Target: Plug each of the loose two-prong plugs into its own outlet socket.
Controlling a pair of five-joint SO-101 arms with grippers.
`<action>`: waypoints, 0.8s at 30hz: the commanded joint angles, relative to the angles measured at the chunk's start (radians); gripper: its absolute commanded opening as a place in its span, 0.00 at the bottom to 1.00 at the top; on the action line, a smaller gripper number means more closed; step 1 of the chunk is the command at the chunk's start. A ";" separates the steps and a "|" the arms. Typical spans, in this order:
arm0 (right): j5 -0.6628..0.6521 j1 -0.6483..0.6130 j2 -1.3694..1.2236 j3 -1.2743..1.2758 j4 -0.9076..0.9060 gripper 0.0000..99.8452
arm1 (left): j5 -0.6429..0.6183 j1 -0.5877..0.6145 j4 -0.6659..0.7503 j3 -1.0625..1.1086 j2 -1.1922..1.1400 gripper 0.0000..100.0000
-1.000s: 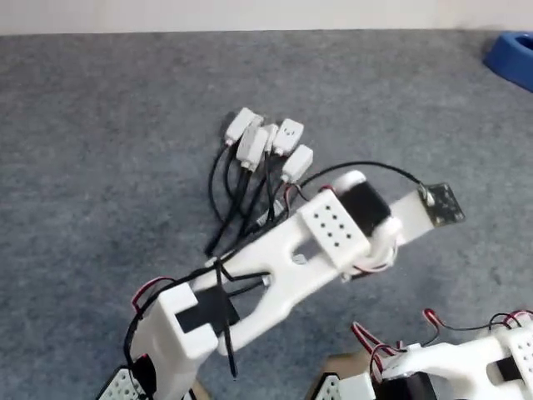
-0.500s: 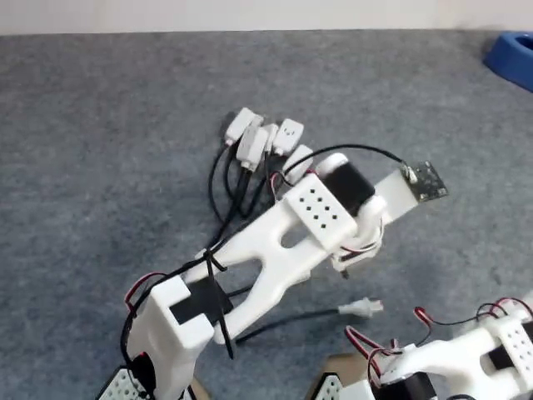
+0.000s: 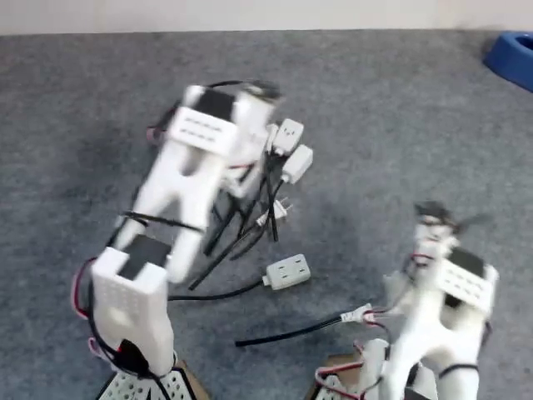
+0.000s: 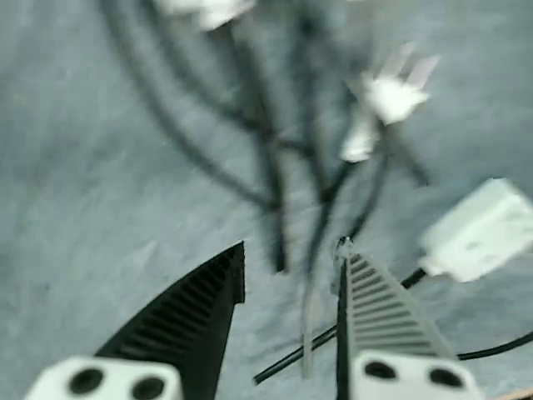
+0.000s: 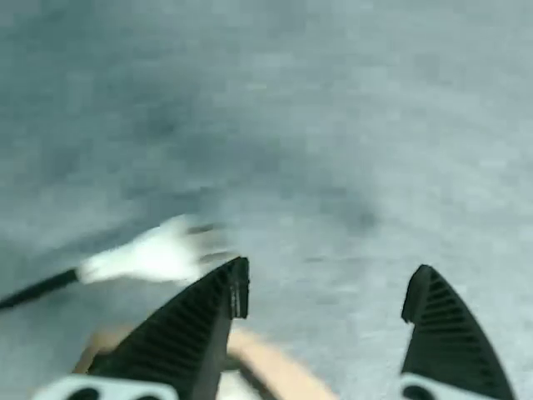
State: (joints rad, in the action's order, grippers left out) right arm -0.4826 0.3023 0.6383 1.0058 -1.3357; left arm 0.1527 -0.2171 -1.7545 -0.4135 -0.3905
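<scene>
The left claw (image 4: 291,250) is partly open and holds nothing. It hangs over a tangle of black cords (image 4: 266,150) near the middle of the grey worktop (image 3: 75,108). A white two-prong plug (image 4: 390,93) lies among those cords, unplugged. A white outlet socket (image 4: 481,230) lies apart from the tangle, toward the near edge. More sockets (image 3: 289,135) are bunched on the tangle's far side. The right claw (image 5: 333,267) is open and empty, above the worktop by the near edge. A second loose plug (image 5: 154,250) on a black cord lies near it. A blue object (image 3: 511,55) sits at the far right corner.
</scene>
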 commanded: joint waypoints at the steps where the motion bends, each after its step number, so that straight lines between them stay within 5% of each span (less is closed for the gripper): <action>1: 0.061 -0.182 0.027 -0.104 -0.120 0.30 | 0.078 0.136 -0.012 0.047 0.061 0.18; 9: 0.127 -0.538 0.099 -0.124 -0.134 0.30 | 0.267 0.361 0.106 0.045 0.058 0.18; 16: -0.163 -0.894 0.403 -0.120 -0.285 0.30 | 0.402 0.541 0.186 0.127 0.056 0.18; 24: -0.525 -0.912 0.522 0.088 -0.325 0.30 | 0.528 0.685 0.230 0.206 0.056 0.18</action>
State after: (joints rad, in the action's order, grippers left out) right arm -0.9091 -0.6153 1.1262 1.0564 -1.6395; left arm 0.6191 0.4058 -1.5413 -0.2156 -0.3890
